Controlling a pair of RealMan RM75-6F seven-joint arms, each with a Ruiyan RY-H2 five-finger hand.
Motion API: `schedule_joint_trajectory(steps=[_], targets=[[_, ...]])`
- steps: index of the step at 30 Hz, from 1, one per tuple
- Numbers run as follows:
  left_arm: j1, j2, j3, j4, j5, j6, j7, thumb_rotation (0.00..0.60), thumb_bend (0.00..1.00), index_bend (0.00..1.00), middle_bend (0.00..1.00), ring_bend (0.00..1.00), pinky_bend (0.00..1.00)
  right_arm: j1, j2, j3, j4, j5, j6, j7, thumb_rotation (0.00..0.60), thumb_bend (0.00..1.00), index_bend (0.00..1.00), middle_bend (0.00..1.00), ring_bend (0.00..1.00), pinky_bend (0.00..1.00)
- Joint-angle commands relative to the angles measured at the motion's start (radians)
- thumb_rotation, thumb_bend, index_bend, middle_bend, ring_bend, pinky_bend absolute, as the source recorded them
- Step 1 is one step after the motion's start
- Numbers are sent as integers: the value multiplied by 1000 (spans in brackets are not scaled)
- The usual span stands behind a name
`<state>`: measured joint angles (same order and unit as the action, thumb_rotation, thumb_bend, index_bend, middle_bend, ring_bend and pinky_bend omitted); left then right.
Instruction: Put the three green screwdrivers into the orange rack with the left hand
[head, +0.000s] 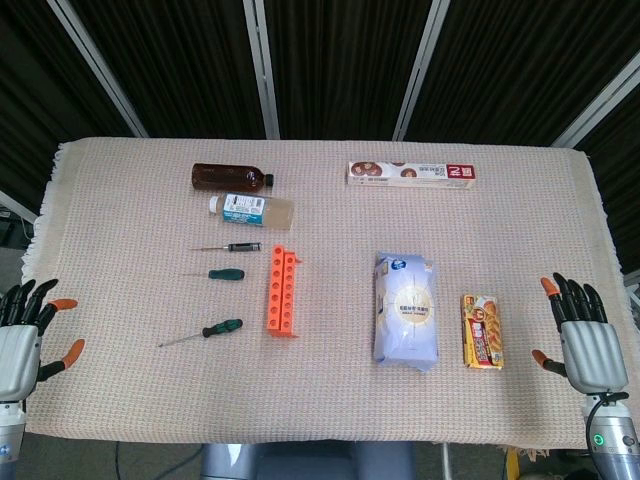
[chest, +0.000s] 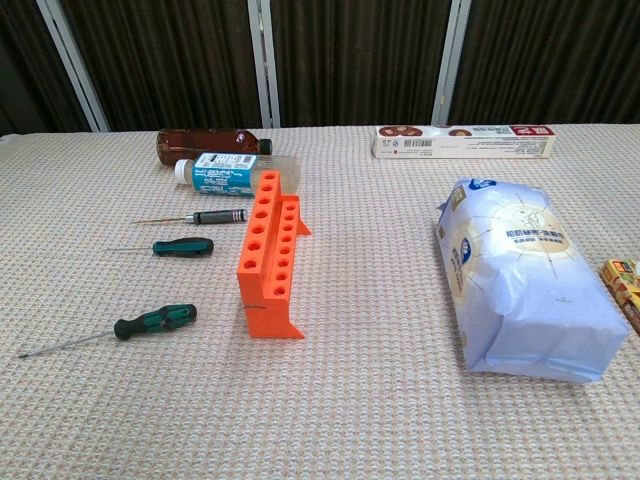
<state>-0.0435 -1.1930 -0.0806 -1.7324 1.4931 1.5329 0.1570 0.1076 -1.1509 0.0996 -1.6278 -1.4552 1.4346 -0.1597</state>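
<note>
At the near edge of the beige woven-cloth table (head: 330, 400), the left hand (head: 22, 345) and the right hand (head: 583, 338) hover at opposite corners, fingers spread apart and holding nothing; only the head view shows them.

The nearest green-and-black-handled screwdriver (head: 203, 331) lies left of the orange plastic rack (head: 282, 291), shaft pointing left and slightly toward the robot. Beyond it, a short dark-green-handled screwdriver (head: 222, 274) lies with its axis left to right, tip to the left. Farther still, a thin black-handled precision screwdriver (head: 232, 247) also points left.

The rack stands with its long axis running near to far; the chest view shows its rows of round holes facing up and empty.

To the right lie a white-and-blue soft bag (head: 405, 308) and a small yellow snack box (head: 481, 330). Behind the screwdrivers lie a clear bottle with a teal label (head: 250, 208) and a brown bottle (head: 230, 177), both on their sides, and a long red-and-white carton (head: 411, 173) at the far right.
</note>
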Motion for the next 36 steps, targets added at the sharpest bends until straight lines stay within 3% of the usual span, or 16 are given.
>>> schedule_joint_trajectory(steps=[1, 8, 21, 36], targets=[[-12, -3, -5, -11, -12, -16, 14, 600, 253, 317, 95, 1, 0, 6, -5, 3, 4, 0, -4, 2, 600, 0, 0, 0, 0, 0], [-14, 1, -5, -20, -26, -20, 19, 600, 257, 329, 99, 0, 0, 10, -8, 3, 9, -4, -1, 10, 600, 0, 0, 0, 0, 0], [-15, 13, 3, -27, -27, -23, -3, 600, 407, 352, 108, 8, 0, 0, -15, -2, 33, -23, 31, 47, 600, 0, 0, 0, 0, 0], [-47, 24, -11, -37, -44, -53, 44, 600, 408, 360, 117, 16, 0, -16, -25, -16, 53, -43, 59, 74, 600, 0, 0, 0, 0, 0]])
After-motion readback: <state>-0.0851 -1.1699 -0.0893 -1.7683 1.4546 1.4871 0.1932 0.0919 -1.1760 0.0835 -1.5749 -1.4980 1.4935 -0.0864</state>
